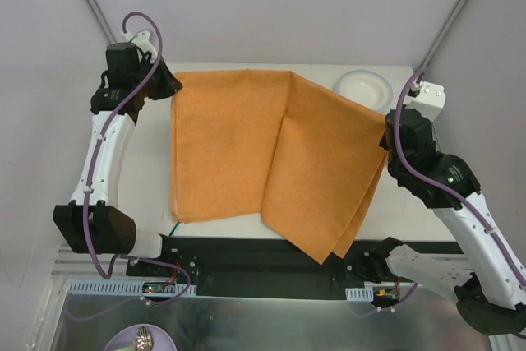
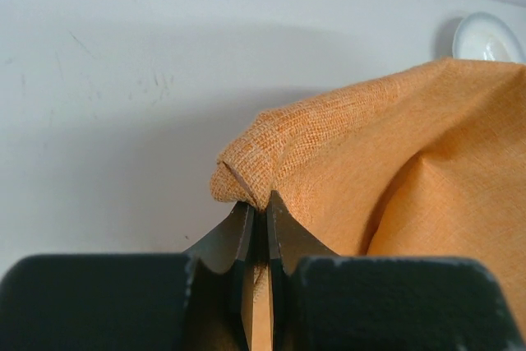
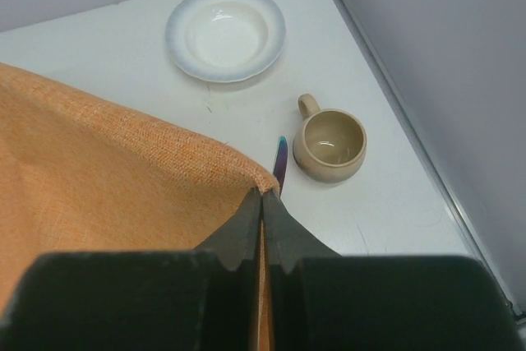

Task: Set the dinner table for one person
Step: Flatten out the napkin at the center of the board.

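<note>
Clamped the left gripper (image 2: 256, 205) hard on a bunched corner of the orange cloth (image 2: 394, 162), jaws nearly touching with fabric squeezed between. Pinched the other far corner the same way in the right gripper (image 3: 261, 196), jaws tight on the hem. Held the cloth's right half lifted off the dinner table (image 1: 148, 178), with 1 long fold down the middle and the near corner draped past the front edge. Spotted 1 tan cup (image 3: 330, 145) upright just beyond the right gripper, 1 slim utensil (image 3: 280, 163) beside it, partly under the cloth, and 1 white bowl (image 3: 226, 32) near the table's far right corner.
</note>
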